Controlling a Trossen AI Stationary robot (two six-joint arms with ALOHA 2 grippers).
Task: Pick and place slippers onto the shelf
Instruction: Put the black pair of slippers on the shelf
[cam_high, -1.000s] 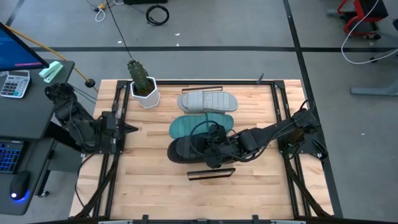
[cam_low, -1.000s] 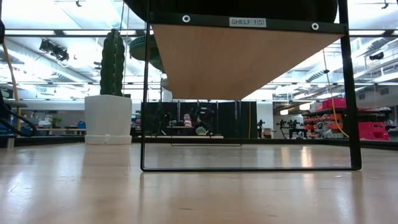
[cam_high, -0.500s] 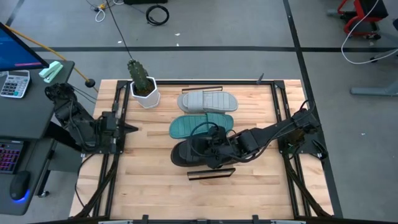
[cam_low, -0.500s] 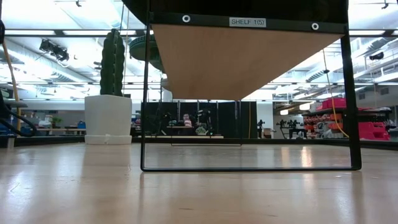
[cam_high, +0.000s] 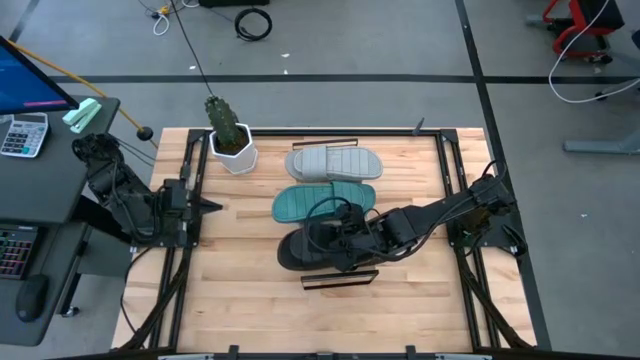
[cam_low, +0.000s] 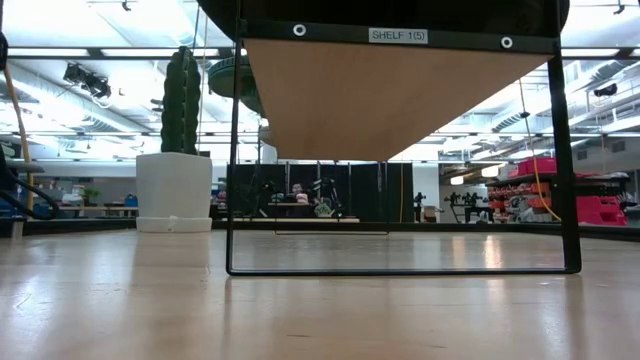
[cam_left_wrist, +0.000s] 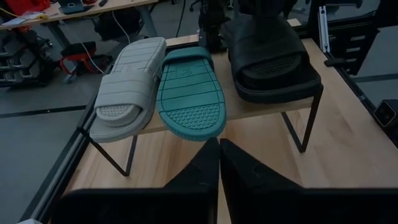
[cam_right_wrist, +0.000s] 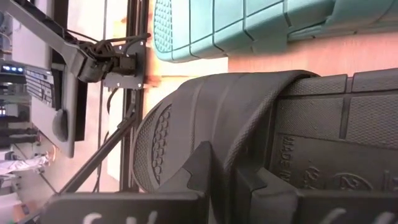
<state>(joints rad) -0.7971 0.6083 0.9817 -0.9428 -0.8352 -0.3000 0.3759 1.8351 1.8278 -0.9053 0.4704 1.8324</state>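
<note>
Three slippers lie side by side on the shelf, a raised light-wood board on thin dark legs. The light grey slipper is farthest back, the teal slipper is in the middle, and the black slipper is nearest. In the high view they show as grey slipper, teal slipper and black slipper. My right gripper reaches in from the right and is shut on the black slipper. My left gripper waits shut at the table's left edge. My right gripper pinches the black slipper's ribbed strap at its edge. One finger lies on the strap's outer side and the other finger lies under the strap, over the footbed. The fingers come from the table's right. The slipper lies flat, its toe overhanging the board's end.
A cactus in a white pot stands at the table's far left, behind the shelf. The low view looks under the shelf's board, labelled SHELF 1(5), with the black slipper above it. The slatted tabletop stretches left and near.
My right gripper has drawn the black slipper a little toward the table's near edge and right, still shut on its strap. In the low view the black shape above the shelf's front rail has grown wider. The grey and teal slippers have stayed put.
</note>
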